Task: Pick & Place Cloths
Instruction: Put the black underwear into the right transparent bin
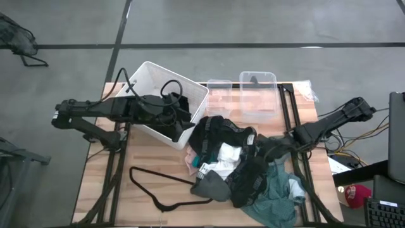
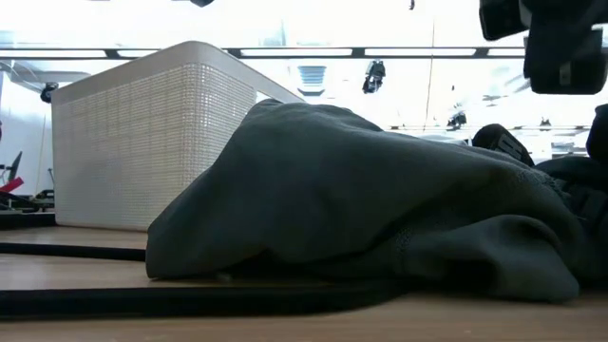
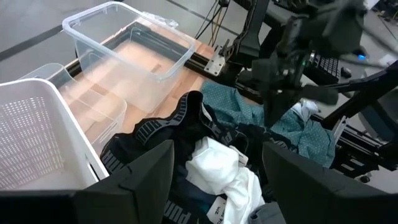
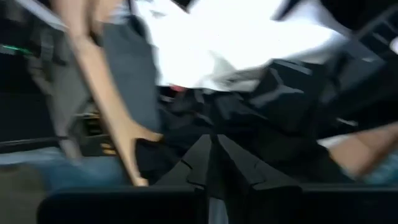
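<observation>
Cloths (image 1: 237, 168) heaped on bench (image 1: 101, 190) just right of the white basket (image 1: 155, 76), which is the landmark; black hanger (image 1: 158, 187) lies on the heap's near-left side. Left tool (image 3: 214, 180) spread wide, hovering over the basket's right edge, empty. Right tool (image 4: 211, 155) moving in the air above the heap, fingers pressed nearly together; can't tell if fabric is caught. Advice: pinch one layer at a fold, lift straight up, check nothing trails, keep off the hanger.
</observation>
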Available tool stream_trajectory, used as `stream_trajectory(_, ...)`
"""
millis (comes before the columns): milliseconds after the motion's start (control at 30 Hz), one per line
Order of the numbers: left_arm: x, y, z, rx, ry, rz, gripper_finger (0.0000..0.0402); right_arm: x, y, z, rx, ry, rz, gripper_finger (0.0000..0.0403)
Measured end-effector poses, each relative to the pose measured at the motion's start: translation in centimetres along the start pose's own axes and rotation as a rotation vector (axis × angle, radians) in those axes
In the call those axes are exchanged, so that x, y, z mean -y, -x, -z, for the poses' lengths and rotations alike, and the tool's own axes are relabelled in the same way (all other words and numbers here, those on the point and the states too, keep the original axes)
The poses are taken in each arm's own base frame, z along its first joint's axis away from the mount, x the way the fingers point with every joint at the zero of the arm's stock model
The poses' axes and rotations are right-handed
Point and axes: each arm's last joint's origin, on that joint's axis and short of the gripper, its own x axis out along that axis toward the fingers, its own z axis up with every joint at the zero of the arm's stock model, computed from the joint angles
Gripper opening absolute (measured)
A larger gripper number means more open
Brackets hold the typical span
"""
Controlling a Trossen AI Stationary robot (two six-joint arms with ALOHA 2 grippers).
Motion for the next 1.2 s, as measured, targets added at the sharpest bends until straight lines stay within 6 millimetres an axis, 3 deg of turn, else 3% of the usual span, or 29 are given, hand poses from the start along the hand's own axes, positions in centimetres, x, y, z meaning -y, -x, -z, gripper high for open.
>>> stream_trajectory(433,0.0,0.0,0.0,0.0,0.025,0.001,0.025,-0.9,-5.9,-0.4,-0.032,0.083,0.294,0.0185)
stream_trajectory(633,0.0,0.0,0.0,-0.003,0.035,0.004,0.025,-1.4,-8.2,-1.0,-0.034,0.15,0.373,0.0213)
stream_trajectory(767,0.0,0.0,0.0,-0.003,0.05,0.004,0.025,-1.7,-9.3,-1.5,-0.043,0.158,0.401,0.0192)
stream_trajectory(900,0.0,0.0,0.0,-0.004,0.066,0.008,0.025,-2.0,-10.0,-2.1,-0.06,0.18,0.419,0.0139)
stream_trajectory(1067,0.0,0.0,0.0,-0.004,0.07,0.008,0.025,-2.7,-9.3,-2.6,-0.085,0.23,0.429,0.0036)
stream_trajectory(1200,0.1,0.0,0.0,0.002,0.072,0.011,0.025,-4.0,-7.6,-3.6,-0.073,0.271,0.4,0.0013)
